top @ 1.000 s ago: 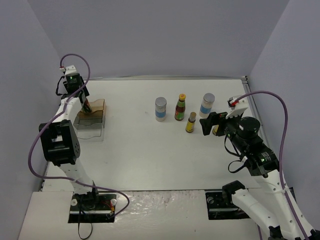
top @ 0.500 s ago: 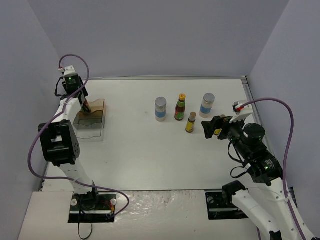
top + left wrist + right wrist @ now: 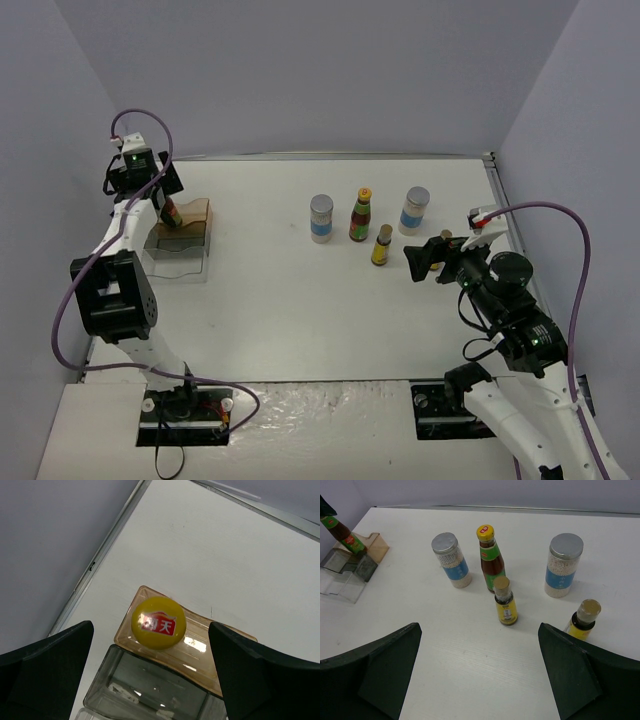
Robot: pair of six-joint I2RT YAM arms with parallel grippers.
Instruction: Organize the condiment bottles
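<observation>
Left pincer [image 3: 151, 624]: fingers spread wide and gripping nothing. It hangs over the far-left corner of the worktop [image 3: 300, 310], and the wrist view looks down at a slant between the fingers.
Traybound sauce bottle [image 3: 158, 623]: a dark bottle with a red-green label and a yellow-orange cap bearing a red logo. It sits on the amber rear part of the tray, below the gap between the left fingers and touching neither.
Tray [image 3: 200, 655]: clear plastic with an amber back, lying near the left edge of the worktop, well apart from the other bottles.
Right pincer [image 3: 479, 626]: fingers wide apart and gripping nothing, held above the right side of the worktop and facing the bottle group.
Second sauce bottle [image 3: 491, 560]: upright on the worktop between the two jars.
Left jar [image 3: 451, 560]: white contents, blue label and silver lid, upright just left of the second sauce bottle.
Right jar [image 3: 562, 565]: the same kind, upright to the right of the second sauce bottle.
Central yellow bottle [image 3: 505, 602]: tiny and brown-capped, upright just in front of the second sauce bottle.
Right yellow bottle [image 3: 584, 616]: tiny and brown-capped, upright in front of the right jar. It stands just beyond the tip of the right pincer's right finger and is not held. In the top view that pincer partly hides it.
</observation>
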